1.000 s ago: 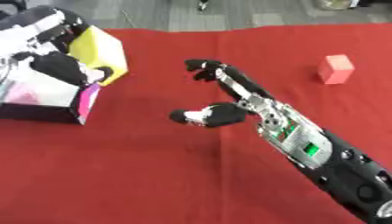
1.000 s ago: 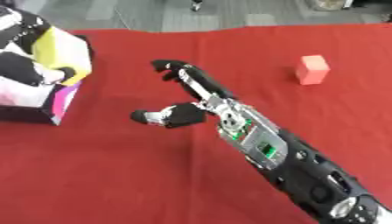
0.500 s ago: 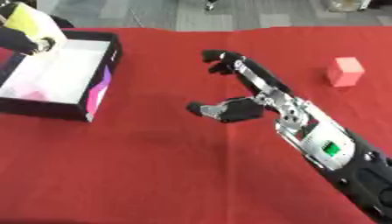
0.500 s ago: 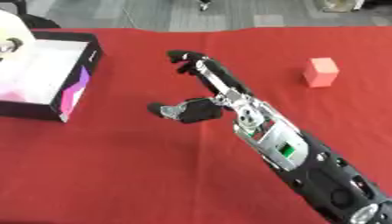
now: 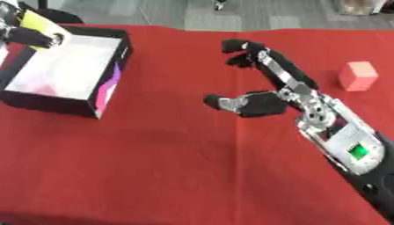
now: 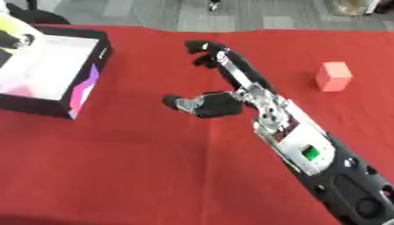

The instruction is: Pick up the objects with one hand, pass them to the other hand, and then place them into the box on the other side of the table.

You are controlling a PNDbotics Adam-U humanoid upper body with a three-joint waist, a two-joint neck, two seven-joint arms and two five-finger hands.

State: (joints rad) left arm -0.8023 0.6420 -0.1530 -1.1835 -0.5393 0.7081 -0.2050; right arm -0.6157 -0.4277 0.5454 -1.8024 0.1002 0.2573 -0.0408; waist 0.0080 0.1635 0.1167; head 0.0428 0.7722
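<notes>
Yellow block point(image 5: 42, 25) is gripped by the left hand point(image 5: 23, 35) over the box point(image 5: 104, 92) corner, probably to drop it inside. In the right eye view, the right hand point(image 6: 219, 103) hangs empty with fingers spread above the red cloth point(image 6: 138, 167); a pink block point(image 6: 333, 76) waits near

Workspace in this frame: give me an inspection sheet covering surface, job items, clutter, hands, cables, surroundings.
Surface: red cloth over the table.
Job items: black box at left, pale inside; pink block at right, standing on the cloth; yellow object over the box's far corner.
Clutter: nothing seen.
Hands: left hand curled on the yellow object; right hand open mid-table, holding nothing.
Cables: nothing seen.
Surroundings: grey floor beyond the table.
</notes>
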